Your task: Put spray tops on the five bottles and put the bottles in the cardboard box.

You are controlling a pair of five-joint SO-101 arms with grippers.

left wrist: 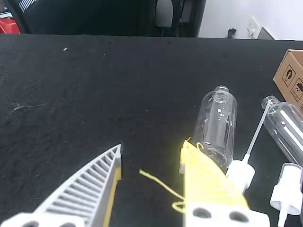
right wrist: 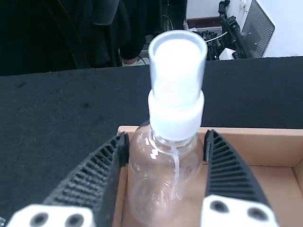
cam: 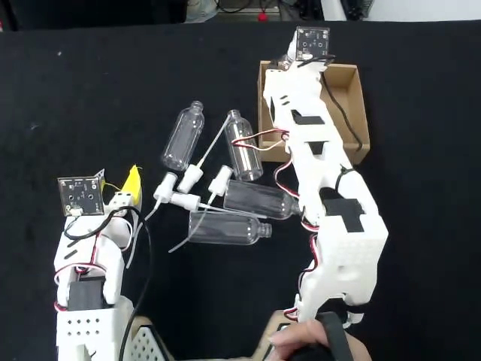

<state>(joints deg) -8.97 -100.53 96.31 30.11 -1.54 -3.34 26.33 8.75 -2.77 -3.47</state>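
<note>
Right, my right gripper [right wrist: 165,136] is out over the brown cardboard box [cam: 359,113] at the far right. Its black ribbed fingers [right wrist: 102,170] are closed in against the shoulders of an upright clear plastic bottle [right wrist: 161,184] that already wears its white spray top [right wrist: 176,80]. I read this as the boxing step for the first bottle, so the job is barely under way. Next call, as I judge it: ease those fingers apart just enough to leave the bottle standing, lift straight up so nothing clips the cap, then go for the rest. In the middle of the black table [cam: 90,90], four uncapped clear bottles [cam: 183,137] lie on their sides, with four loose white spray heads [cam: 190,178] and their thin dip tubes scattered among them. My left gripper [left wrist: 151,146] hangs at the near left, one grey finger and one yellow, part open and holding nothing, just beside the leftmost of them. From above, the arm covers most of the box's inside, so I can't tell whether the bottle's base is down on its floor. The dip tubes cross, and I can't sort which belongs to which head.
</note>
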